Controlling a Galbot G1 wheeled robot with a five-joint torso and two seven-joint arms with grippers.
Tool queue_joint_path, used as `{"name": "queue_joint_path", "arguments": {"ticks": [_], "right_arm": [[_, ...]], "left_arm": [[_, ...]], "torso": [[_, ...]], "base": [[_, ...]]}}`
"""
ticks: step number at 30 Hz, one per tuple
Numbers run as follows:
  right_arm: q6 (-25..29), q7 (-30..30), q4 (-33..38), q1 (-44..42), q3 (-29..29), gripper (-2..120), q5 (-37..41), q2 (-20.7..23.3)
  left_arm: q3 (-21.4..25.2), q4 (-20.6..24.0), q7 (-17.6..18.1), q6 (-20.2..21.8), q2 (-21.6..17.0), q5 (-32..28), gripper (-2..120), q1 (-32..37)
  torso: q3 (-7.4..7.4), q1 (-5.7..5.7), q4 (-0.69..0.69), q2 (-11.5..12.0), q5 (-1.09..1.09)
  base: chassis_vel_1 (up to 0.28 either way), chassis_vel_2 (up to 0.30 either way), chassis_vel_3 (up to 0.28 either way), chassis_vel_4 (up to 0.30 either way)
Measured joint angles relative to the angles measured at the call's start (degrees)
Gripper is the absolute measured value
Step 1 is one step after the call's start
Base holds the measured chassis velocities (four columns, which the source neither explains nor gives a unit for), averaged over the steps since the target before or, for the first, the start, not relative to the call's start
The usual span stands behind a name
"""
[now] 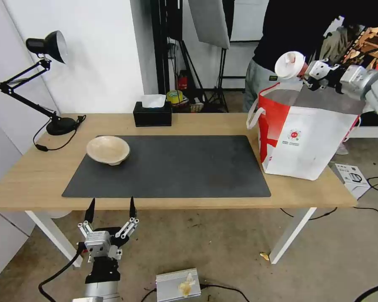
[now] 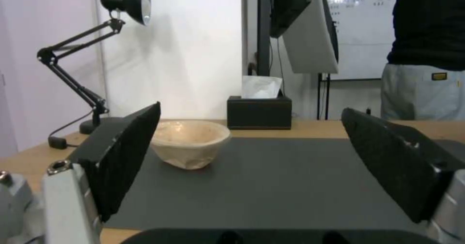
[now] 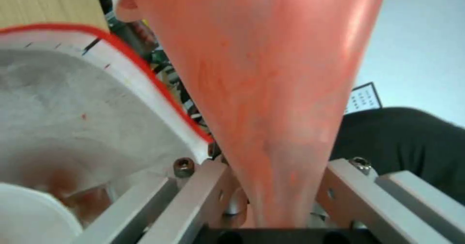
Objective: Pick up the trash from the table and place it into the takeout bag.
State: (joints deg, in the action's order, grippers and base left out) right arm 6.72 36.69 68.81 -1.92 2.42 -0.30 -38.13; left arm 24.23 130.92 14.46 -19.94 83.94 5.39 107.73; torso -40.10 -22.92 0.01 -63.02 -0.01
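Head view: the right gripper is clenched on a red plastic cup with a white lid, tipped sideways above the open mouth of the large white takeout bag with a red side panel, likely so it falls inside. A shallow beige bowl waits on the dark grey mat of the light-wood table. The left gripper is in front of the table's near edge, jaws spread and empty.

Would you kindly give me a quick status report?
Right gripper shut on cup above bag. Left gripper open, before table. Beige bowl on mat. Nothing in the way.
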Motion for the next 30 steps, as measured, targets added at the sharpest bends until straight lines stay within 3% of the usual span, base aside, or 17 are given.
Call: {"name": "queue_joint_path", "arguments": {"ticks": [12,16,30], "right_arm": [[-2.0,-0.4,0.5,-4.3,-1.8,3,1.6,1.1],[-6.3,0.6,1.4,-5.8,-2.1,3,3.7,2.0],[-6.5,4.9,-0.6,-5.2,-2.3,4,2.8,1.8]], "left_arm": [[-0.2,0.0,0.0,0.0,0.1,0.2,100,0.0],[-0.3,0.0,0.0,0.0,0.1,0.4,100,0.1],[-0.3,-0.1,0.0,0.0,0.1,0.6,100,0.1]], "torso": [[0.0,0.0,-0.01,0.0,0.01],[0.0,0.0,-0.02,0.0,0.01],[0.0,0.0,-0.01,0.0,0.01]], "base": [[0.0,0.0,0.0,0.0],[0.0,0.0,0.0,0.0],[0.0,0.0,0.0,0.0]]}}
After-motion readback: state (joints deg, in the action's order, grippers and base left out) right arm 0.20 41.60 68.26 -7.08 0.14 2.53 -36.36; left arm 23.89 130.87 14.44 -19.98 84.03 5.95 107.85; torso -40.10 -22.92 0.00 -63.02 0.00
